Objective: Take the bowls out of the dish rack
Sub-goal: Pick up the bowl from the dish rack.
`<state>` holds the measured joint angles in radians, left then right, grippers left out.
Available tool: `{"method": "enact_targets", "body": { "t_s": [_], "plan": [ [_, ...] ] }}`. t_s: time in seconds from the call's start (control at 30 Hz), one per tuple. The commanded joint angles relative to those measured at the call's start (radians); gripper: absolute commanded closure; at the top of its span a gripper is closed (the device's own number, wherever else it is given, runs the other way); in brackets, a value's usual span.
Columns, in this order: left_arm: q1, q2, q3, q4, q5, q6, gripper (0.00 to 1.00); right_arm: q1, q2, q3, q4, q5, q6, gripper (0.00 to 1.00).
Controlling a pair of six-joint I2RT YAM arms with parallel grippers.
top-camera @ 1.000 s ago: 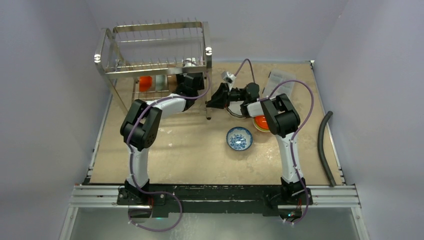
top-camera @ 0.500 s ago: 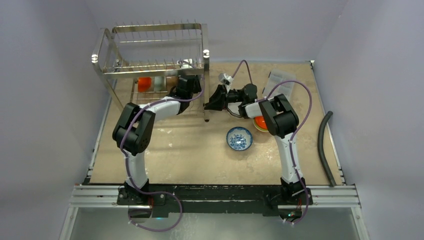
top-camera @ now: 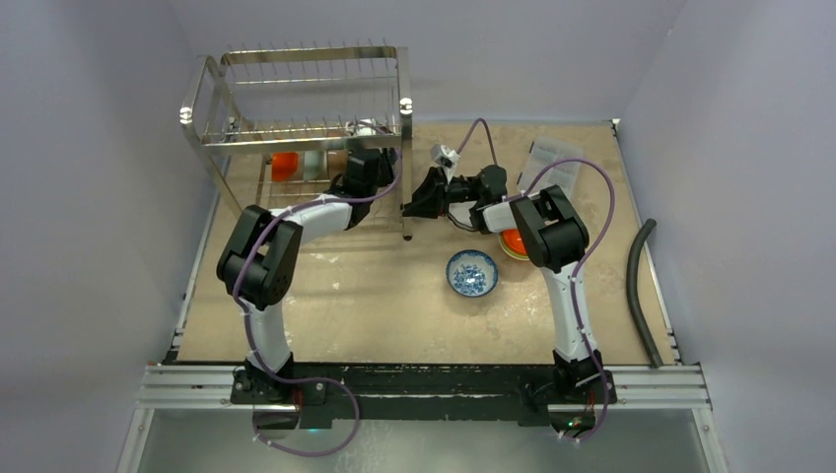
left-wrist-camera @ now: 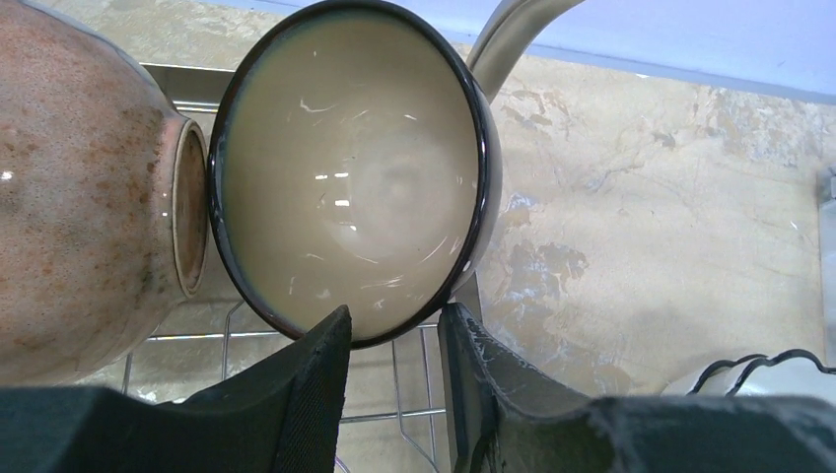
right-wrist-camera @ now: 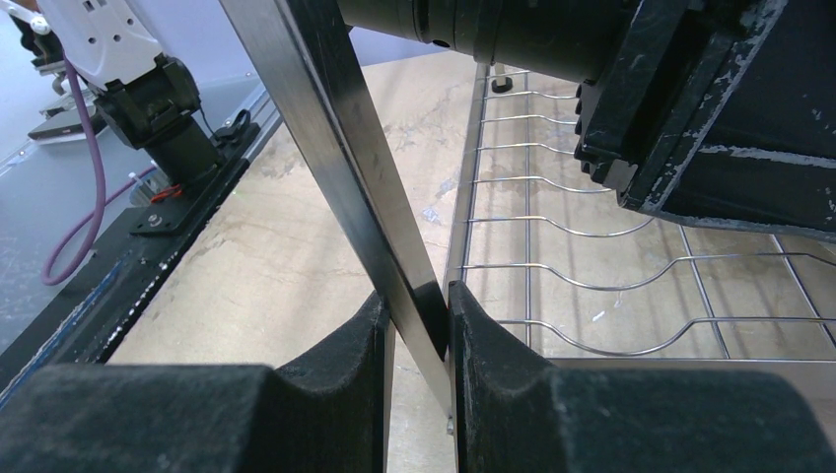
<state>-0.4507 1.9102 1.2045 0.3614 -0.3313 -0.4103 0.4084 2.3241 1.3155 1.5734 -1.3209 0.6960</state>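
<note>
While the right gripper (right-wrist-camera: 414,313) clamps an upright post of the dish rack (right-wrist-camera: 330,128) at the middle of its wrist view, the left gripper (left-wrist-camera: 394,325) straddles the lower rim of a cream-lined bowl (left-wrist-camera: 355,168) standing on edge on the rack's wires, upper middle of that frame. Whether those fingers truly pinch, I cannot tell. They should bite firmly, then lift it straight off the wires, clear of the speckled brown bowl (left-wrist-camera: 79,177) just beside it at left.

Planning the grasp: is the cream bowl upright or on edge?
On edge: the cream bowl shows its whole inside sideways, above the dish rack wires.
</note>
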Motion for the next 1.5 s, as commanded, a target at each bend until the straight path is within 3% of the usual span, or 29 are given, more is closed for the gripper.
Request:
{"method": "enact_targets", "body": {
  "t_s": [0.0,0.33,0.63,0.93,1.17,1.47],
  "plan": [
    [0.025,-0.058,-0.021,0.096,0.056,0.023,0.63,0.05,-0.032,-0.006,0.491,-0.026,0.072,1.0],
    [0.032,-0.007,0.004,0.103,0.155,0.253,0.64,0.05,-0.032,-0.004,0.491,-0.028,0.075,1.0],
    [0.058,0.07,0.089,0.047,0.366,0.383,0.64,0.05,-0.031,-0.004,0.492,-0.029,0.078,1.0],
    [0.066,0.112,0.119,0.045,0.377,0.438,0.65,0.05,-0.032,-0.004,0.491,-0.028,0.077,1.0],
    [0.067,0.06,0.078,0.086,0.456,0.449,0.99,0.049,-0.031,-0.004,0.491,-0.029,0.077,1.0],
    [0.07,-0.048,-0.018,0.205,0.568,0.367,1.0,0.049,-0.035,-0.007,0.492,-0.028,0.074,1.0]
  ]
}}
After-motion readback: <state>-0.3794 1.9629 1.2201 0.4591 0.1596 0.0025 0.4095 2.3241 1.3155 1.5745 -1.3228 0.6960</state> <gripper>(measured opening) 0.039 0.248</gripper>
